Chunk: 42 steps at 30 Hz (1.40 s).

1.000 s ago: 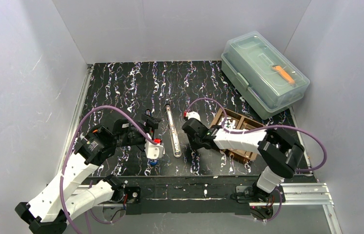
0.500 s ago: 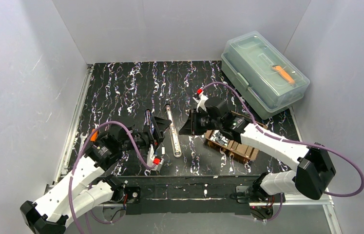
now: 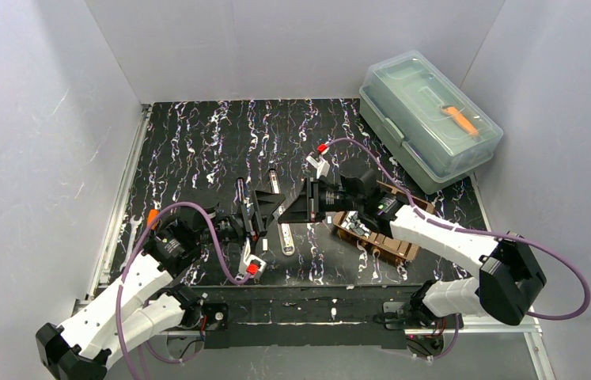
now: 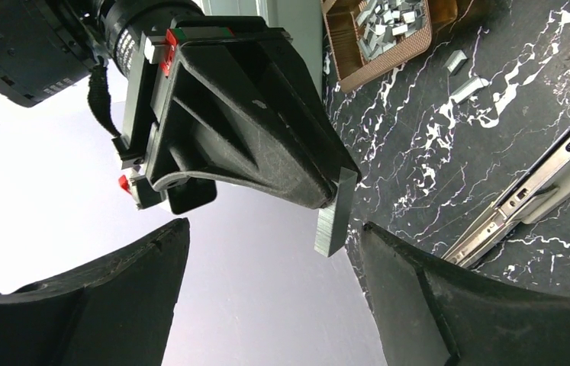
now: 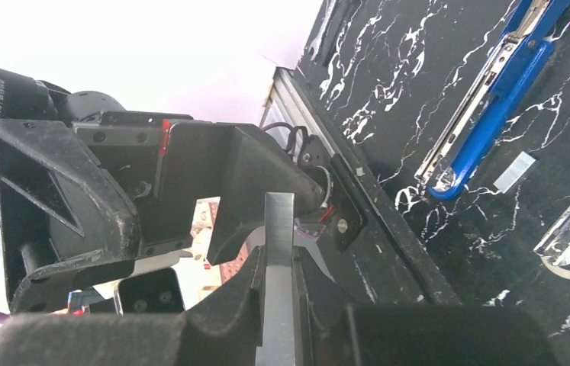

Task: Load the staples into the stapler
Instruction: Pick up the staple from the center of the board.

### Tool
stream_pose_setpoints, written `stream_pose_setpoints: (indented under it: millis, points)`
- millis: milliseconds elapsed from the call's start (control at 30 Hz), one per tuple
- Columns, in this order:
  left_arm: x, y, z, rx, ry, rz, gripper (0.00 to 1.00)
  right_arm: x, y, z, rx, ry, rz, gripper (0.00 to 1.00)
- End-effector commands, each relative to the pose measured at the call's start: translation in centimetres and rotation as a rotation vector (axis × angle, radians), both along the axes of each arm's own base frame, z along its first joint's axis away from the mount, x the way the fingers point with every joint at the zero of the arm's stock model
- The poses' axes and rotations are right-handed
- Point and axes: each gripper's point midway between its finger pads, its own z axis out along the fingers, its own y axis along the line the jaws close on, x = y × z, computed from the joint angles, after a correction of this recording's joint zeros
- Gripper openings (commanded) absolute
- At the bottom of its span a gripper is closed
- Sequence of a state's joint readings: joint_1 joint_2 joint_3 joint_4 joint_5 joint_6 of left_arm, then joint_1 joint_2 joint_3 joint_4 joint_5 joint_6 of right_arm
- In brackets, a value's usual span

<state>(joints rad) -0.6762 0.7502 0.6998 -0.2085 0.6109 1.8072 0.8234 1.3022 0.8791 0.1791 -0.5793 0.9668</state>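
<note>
Right tool [image 5: 278, 301] clamps a staple strip [image 5: 278, 229]; left tool [image 4: 274, 236], fingers apart, sits at its 9 o'clock.

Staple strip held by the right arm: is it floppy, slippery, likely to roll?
The short silvery metal staple strip is probably stiff: it juts straight from the right jaws without sagging. Thin and smooth-looking, it could slip or twist in that pinch. Loose strips lie flat on the black marbled table, so rolling seems unlikely.

Black table [image 3: 197, 134] – white-veined marble, blue stapler [image 5: 495, 107], silver-grey staples [image 4: 384, 19], brown tray [image 4: 384, 61], pale-green box [image 3: 426, 111]
</note>
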Motion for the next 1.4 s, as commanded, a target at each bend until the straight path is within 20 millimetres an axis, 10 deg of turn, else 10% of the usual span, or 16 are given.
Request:
stream_pose_setpoints:
  millis: [0, 633, 1367]
  points:
    - [-0.3, -0.3, 0.5, -0.026, -0.024, -0.027, 0.79, -0.5, 0.0, 3.2, 0.131, -0.012, 0.027, 0.2]
    - [-0.2, 0.4, 6.6, -0.218, -0.176, 0.023, 0.71, -0.7, -0.2, 9.4, 0.508, 0.168, 0.06, 0.19]
    - [0.1, 0.8, 8.1, -0.222, -0.216, 0.046, 0.24, -0.5, 0.3, 8.5, 0.496, 0.222, 0.066, 0.18]
